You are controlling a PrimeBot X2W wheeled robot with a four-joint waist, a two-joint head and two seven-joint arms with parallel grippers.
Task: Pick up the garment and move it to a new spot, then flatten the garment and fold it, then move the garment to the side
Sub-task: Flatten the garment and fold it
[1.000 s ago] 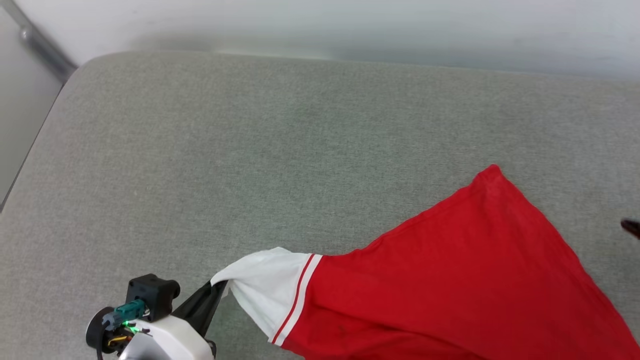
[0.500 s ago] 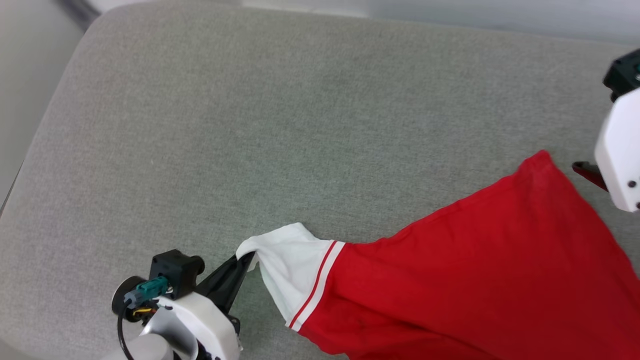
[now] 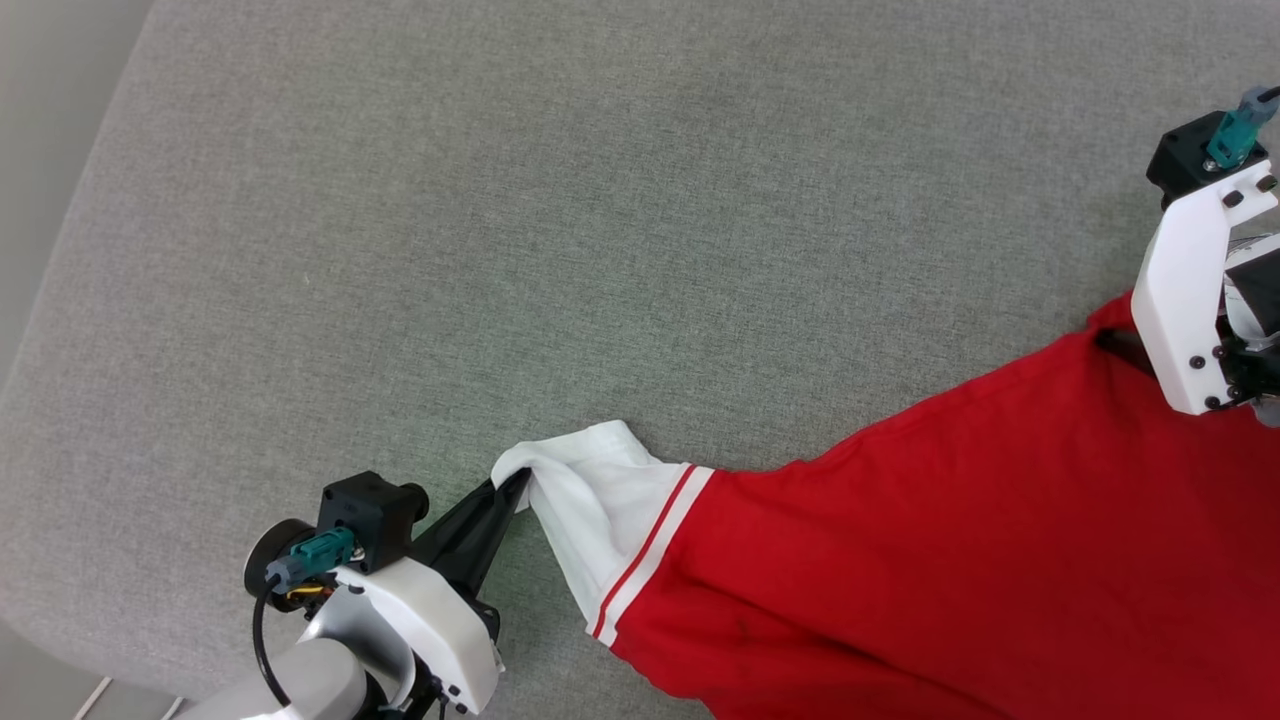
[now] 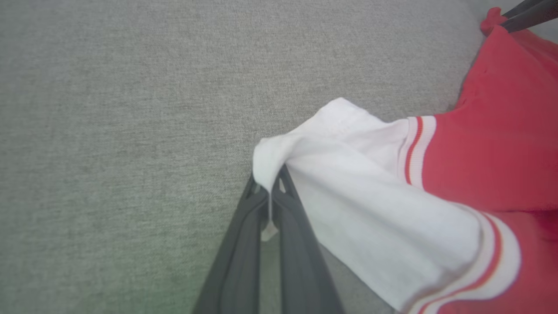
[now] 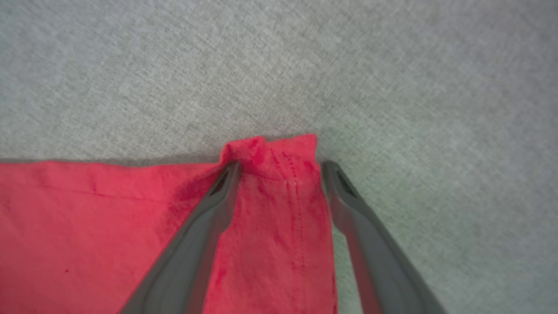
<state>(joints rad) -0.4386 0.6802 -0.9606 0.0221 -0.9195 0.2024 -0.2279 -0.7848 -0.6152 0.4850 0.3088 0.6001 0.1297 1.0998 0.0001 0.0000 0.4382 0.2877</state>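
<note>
The garment (image 3: 950, 540), red with a white sleeve (image 3: 590, 500) and red-white stripe trim, lies spread over the lower right of the grey cushion. My left gripper (image 3: 512, 485) is shut on the edge of the white sleeve (image 4: 348, 183); in the left wrist view its fingertips (image 4: 270, 192) pinch the fabric's fold. At the far right, my right gripper (image 3: 1120, 345) stands open over the garment's far red corner. In the right wrist view that corner (image 5: 274, 174) lies between the spread fingers of the right gripper (image 5: 279, 168), unpinched. The shirt's front print is hidden.
The grey fabric cushion (image 3: 500, 200) stretches wide to the left and far side of the garment. Its left edge (image 3: 60, 250) drops to a pale floor, and its near edge runs across the lower left corner.
The head camera has tilted down, shifting the whole picture. My right gripper has come in from the right and now straddles the garment's far corner. The left gripper keeps its hold on the sleeve.
</note>
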